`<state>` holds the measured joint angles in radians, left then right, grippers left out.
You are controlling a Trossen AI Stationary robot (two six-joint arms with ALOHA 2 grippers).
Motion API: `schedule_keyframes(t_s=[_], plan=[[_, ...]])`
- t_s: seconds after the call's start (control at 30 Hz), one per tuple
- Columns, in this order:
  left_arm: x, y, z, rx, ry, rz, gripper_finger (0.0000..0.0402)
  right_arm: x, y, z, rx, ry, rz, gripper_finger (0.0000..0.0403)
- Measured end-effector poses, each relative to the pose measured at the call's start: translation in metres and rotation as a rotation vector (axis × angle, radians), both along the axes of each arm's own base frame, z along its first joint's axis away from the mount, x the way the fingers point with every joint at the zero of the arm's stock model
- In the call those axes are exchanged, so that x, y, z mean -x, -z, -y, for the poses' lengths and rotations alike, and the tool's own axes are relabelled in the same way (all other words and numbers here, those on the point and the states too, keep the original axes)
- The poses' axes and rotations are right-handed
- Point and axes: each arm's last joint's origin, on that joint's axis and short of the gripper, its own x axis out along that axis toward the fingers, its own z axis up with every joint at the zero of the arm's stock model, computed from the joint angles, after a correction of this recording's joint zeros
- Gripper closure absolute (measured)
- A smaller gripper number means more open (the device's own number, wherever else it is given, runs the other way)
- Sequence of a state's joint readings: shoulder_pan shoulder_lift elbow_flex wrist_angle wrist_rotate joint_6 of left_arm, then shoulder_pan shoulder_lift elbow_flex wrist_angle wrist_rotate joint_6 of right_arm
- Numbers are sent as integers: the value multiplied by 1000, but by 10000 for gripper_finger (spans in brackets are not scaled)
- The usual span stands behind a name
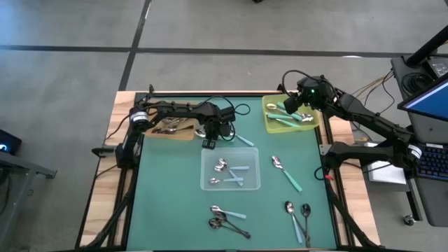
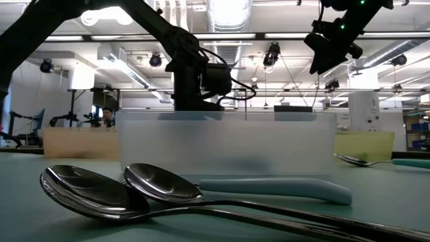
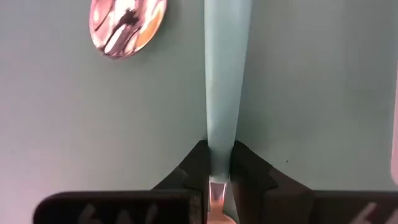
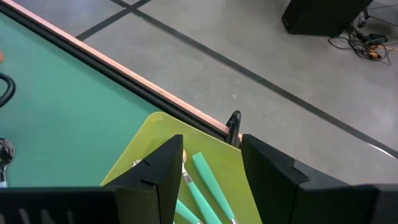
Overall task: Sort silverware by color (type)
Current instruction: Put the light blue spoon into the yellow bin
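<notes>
My left gripper (image 1: 221, 133) points down at the green mat between the brown tray (image 1: 183, 134) and the clear tray (image 1: 231, 183). It is shut on a pale-blue-handled spoon (image 3: 225, 68), whose handle (image 1: 243, 140) runs toward the table's right. Another spoon's bowl (image 3: 127, 23) lies beside it. My right gripper (image 4: 211, 174) hangs open above the yellow-green tray (image 4: 146, 146), which holds teal-handled spoons (image 4: 208, 177). Dark spoons lie in the brown tray and pale-blue ones (image 1: 234, 170) in the clear tray. My left gripper pinches the spoon's pale-blue handle between its two fingers (image 3: 189, 168), at the end where the handle meets the metal neck (image 3: 219, 152). The fingers come from above, one on each side of the handle. The handle stretches away flat along the mat.
Loose spoons lie on the mat: a teal-handled one (image 1: 288, 173) at the right, two (image 1: 299, 218) near the front right, and a pale-blue one with dark ones (image 1: 225, 218) near the front. In the low view two dark spoons (image 2: 127, 191) lie before the clear tray (image 2: 225, 144).
</notes>
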<state>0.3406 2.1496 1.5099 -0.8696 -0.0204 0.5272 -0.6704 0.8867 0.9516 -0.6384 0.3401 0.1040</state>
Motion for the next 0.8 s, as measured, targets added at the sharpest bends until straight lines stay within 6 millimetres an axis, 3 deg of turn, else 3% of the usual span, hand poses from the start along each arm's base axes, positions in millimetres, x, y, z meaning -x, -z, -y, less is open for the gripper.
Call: schedule_keyframes(t_s=[0.23,0.43,0.57,0.8], plan=[[-14,-18,-5,-17,-32,89,377,0,0,0,0,0,0,248],[-46,-72,-15,-28,-102,347,378,0,0,0,0,-1,0,248],[-58,-96,-16,53,-178,474,378,0,0,0,0,0,0,248],[-74,-106,-6,187,-226,652,378,-6,-9,5,71,-2,88,248]])
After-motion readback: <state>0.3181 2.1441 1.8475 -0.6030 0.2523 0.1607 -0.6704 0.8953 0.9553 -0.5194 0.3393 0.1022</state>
